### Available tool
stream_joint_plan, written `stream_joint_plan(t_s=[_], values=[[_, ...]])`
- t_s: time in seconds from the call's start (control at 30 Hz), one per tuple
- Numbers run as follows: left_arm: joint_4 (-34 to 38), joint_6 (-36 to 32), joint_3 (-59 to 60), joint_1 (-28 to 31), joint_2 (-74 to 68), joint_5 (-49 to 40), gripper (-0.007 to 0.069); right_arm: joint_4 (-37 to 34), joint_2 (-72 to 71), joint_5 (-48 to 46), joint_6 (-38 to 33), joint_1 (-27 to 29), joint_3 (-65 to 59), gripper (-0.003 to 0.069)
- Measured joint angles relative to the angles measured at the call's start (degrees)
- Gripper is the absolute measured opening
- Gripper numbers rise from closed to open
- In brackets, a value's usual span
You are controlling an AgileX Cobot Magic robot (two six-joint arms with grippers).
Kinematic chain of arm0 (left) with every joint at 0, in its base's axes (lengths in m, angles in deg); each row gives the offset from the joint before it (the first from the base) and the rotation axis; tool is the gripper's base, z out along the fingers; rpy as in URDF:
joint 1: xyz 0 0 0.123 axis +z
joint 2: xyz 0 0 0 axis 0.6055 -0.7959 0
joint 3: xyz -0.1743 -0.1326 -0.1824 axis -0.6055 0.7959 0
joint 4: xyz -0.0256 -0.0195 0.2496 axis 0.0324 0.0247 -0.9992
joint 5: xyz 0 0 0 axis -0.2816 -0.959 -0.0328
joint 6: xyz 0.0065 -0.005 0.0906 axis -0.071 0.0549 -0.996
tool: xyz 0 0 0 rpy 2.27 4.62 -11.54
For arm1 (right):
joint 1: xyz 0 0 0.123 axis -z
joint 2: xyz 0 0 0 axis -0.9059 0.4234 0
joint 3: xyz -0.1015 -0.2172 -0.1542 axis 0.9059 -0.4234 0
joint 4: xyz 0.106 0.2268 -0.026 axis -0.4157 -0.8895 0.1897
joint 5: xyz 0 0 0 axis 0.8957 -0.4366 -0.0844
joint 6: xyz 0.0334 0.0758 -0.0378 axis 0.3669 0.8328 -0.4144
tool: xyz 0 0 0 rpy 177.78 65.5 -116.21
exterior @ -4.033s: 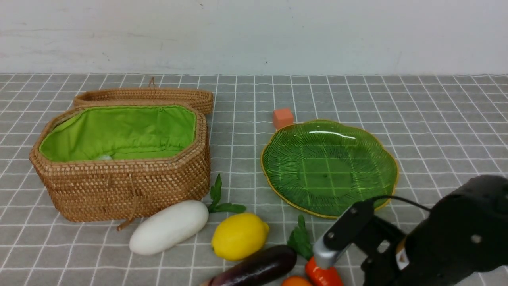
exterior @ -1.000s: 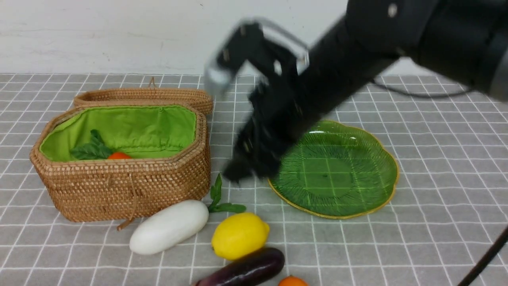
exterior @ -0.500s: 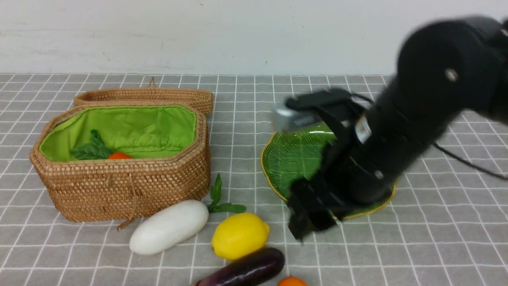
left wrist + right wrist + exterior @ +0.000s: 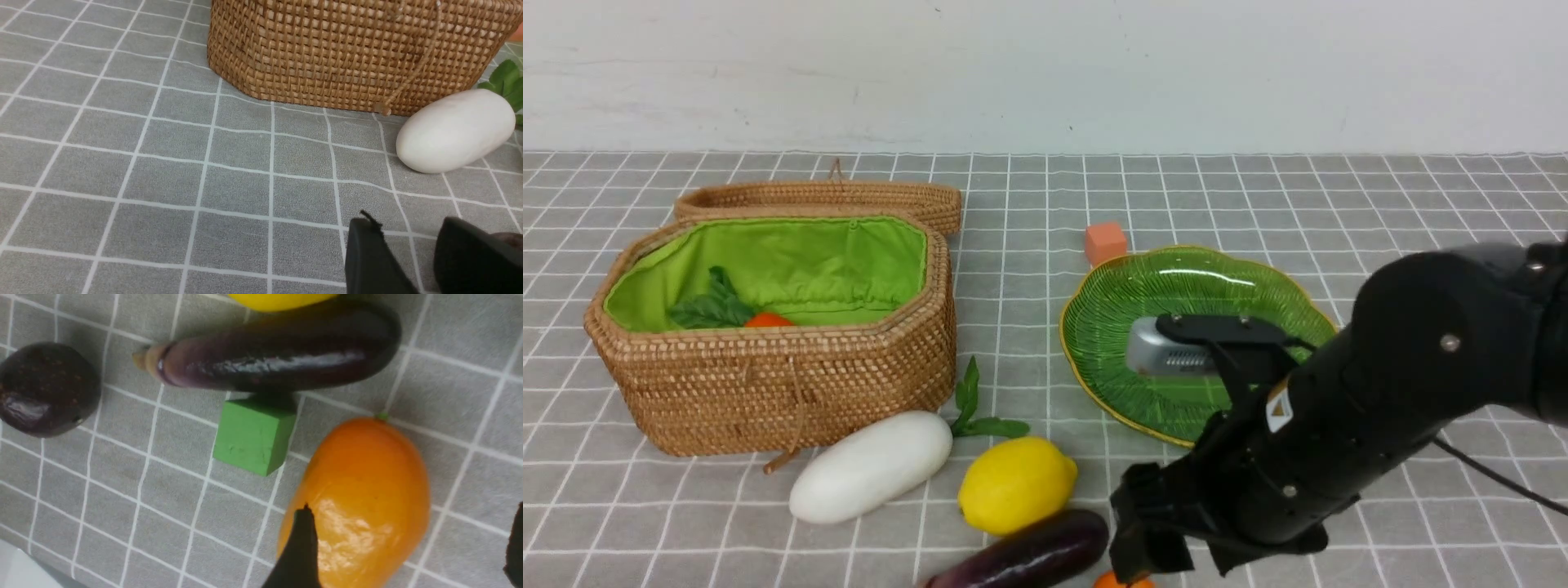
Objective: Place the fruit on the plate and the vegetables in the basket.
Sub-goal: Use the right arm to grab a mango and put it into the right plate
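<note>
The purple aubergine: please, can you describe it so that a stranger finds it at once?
Find the yellow lemon in front of the basket. The aubergine lies just nearer the robot: long, glossy, dark purple, unlike the round dark fruit.

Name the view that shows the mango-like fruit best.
Right wrist view: the mango-like fruit shows large there, mostly in frame, with only one finger of the right gripper overlapping its edge. The front view catches just a sliver at the bottom edge, partly behind that gripper. The left wrist view doesn't show it.
</note>
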Motion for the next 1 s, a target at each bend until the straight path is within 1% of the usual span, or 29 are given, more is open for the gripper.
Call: stream_joint_plan(t_s=[0.23,0.43,0.53,0.57,0.6,0.73,0.87,1.0], values=[[0.0,0.0,0.0,0.0,0.0,0.0,0.0239,-0.2,6.0,-0.3,-1.4,-2.9,-0.2,0.0619],[0.0,0.0,0.0,0.0,0.0,0.0,0.0239,-1.6,12.4,2.0,-1.5,-5.7,0.0,0.0605],[0.0,0.0,0.0,0.0,0.0,0.0,0.0239,-0.8,14.7,1.2,-1.9,-5.7,0.1,0.0572],[0.0,0.0,0.0,0.0,0.0,0.0,0.0239,-0.7,14.8,0.9,-2.9,-5.7,0.2,0.0533],[0.0,0.0,0.0,0.0,0.0,0.0,0.0239,-0.6,14.8,0.7,-3.6,-5.7,0.3,0.051],[0.0,0.0,0.0,0.0,0.0,0.0,0.0239,-0.6,14.6,-0.3,-5.4,-5.4,0.3,0.0508],[0.0,0.0,0.0,0.0,0.0,0.0,0.0239,-0.4,13.9,-2.4,-5.7,-4.4,0.2,0.0508],[0.0,0.0,0.0,0.0,0.0,0.0,0.0239,0.0,10.4,-4.3,-6.2,-0.3,0.2,0.0508]])
